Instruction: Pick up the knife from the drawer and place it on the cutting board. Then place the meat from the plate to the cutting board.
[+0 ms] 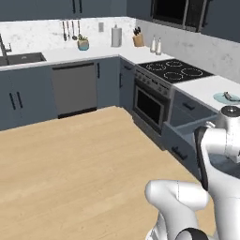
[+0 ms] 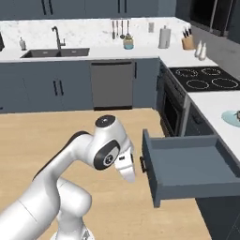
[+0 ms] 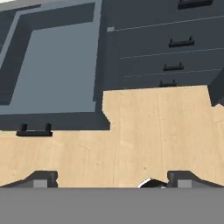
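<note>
The drawer (image 2: 187, 164) stands pulled out from the cabinet, and the part of its flat blue-grey inside (image 3: 57, 65) that I see is bare. Its dark bar handle (image 3: 34, 130) faces me. My gripper (image 3: 112, 181) hangs over the wooden floor just in front of the drawer, open, with nothing between the fingertips (image 3: 41, 179). On the counter above sits the pale plate (image 1: 220, 98) with the dark slim meat (image 1: 228, 96) on it. The knife and the cutting board are out of view.
A black stove top (image 1: 176, 70) and oven (image 1: 150, 105) lie beyond the drawer. A stack of shut drawers (image 3: 175, 43) is beside the open one. A dishwasher (image 1: 74, 89) and sink (image 2: 56, 52) line the far wall. Wooden floor (image 1: 70, 159) spreads to the left.
</note>
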Tool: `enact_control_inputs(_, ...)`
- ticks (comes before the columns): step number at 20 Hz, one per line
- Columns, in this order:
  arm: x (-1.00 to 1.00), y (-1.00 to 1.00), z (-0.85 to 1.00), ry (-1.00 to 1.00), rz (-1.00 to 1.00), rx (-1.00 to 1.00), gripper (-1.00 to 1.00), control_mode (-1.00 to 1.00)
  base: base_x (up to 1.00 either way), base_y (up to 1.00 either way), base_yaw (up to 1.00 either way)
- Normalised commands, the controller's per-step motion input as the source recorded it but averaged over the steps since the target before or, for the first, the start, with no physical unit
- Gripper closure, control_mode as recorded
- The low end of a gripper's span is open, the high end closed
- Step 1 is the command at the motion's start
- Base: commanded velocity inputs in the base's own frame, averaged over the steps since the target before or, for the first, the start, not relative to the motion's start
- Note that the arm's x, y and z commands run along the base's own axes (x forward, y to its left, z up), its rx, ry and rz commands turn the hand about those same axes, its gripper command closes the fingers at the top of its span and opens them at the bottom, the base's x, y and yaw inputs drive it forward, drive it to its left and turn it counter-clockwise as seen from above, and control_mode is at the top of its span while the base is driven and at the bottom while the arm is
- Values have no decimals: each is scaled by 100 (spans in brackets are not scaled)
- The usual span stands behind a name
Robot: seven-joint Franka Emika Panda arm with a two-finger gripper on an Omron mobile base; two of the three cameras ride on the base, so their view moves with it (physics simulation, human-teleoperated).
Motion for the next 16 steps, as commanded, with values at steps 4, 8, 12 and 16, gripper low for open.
enact_control_inputs(4, 0, 0, 0, 0, 0, 0, -100, 100, 86, 100, -56)
enact_control_inputs(8, 0, 0, 0, 0, 0, 0, -100, 100, 83, 100, -61)
enact_control_inputs(12, 0, 0, 0, 0, 0, 0, -100, 100, 80, 97, -64)
enact_control_inputs(16, 0, 0, 0, 0, 0, 0, -100, 100, 72, 100, -61)
